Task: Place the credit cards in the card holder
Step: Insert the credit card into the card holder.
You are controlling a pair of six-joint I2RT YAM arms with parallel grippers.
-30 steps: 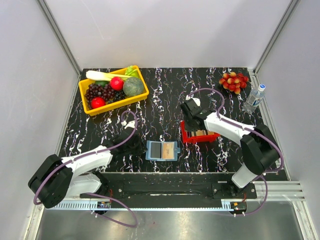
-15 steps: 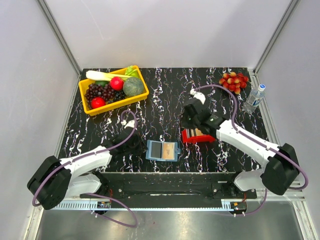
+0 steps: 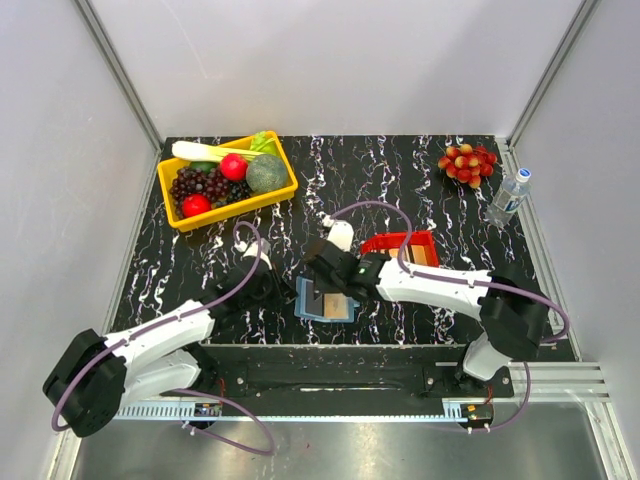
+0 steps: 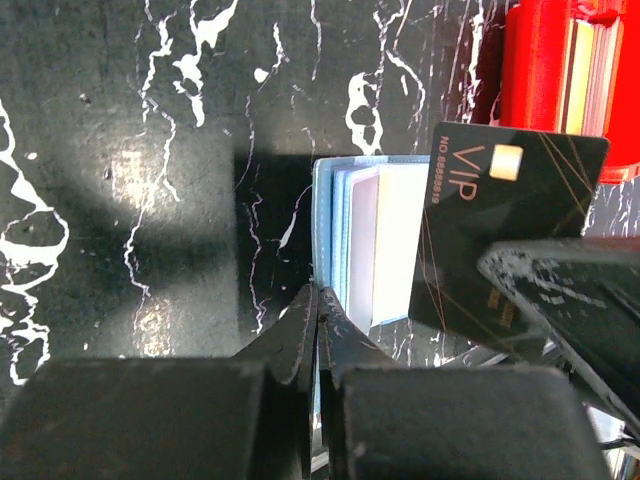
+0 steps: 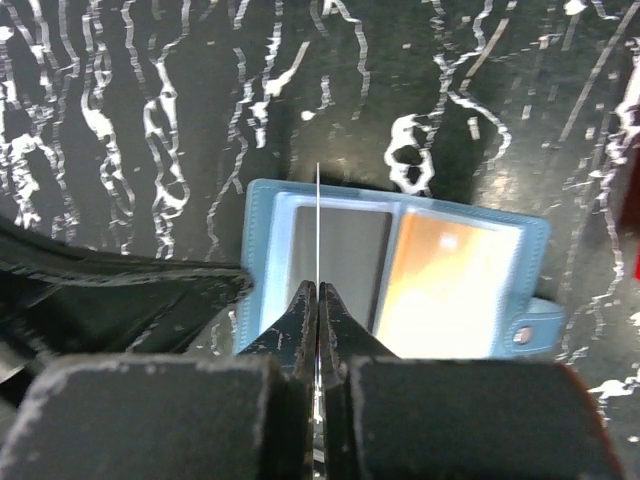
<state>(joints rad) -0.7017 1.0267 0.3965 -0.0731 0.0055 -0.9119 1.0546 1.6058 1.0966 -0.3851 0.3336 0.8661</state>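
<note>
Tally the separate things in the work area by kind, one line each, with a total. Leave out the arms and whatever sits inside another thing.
yellow basket: 1
red tray: 1
blue card holder: 1
black card: 1
water bottle: 1
bunch of fruit: 1
Total: 6

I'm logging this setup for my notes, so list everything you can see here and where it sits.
card holder: one, steel blue, open, near centre of the table
dark card: one, black, lettered VIP, over the card holder
red tray: one, right of centre, cards standing inside
basket: one, yellow, far left, holding produce
fruit cluster: one, red and yellow, far right
bottle: one, clear, right edge
table: one, black marbled
left gripper: shut, at the holder's edge
right gripper: shut on the dark card
</note>
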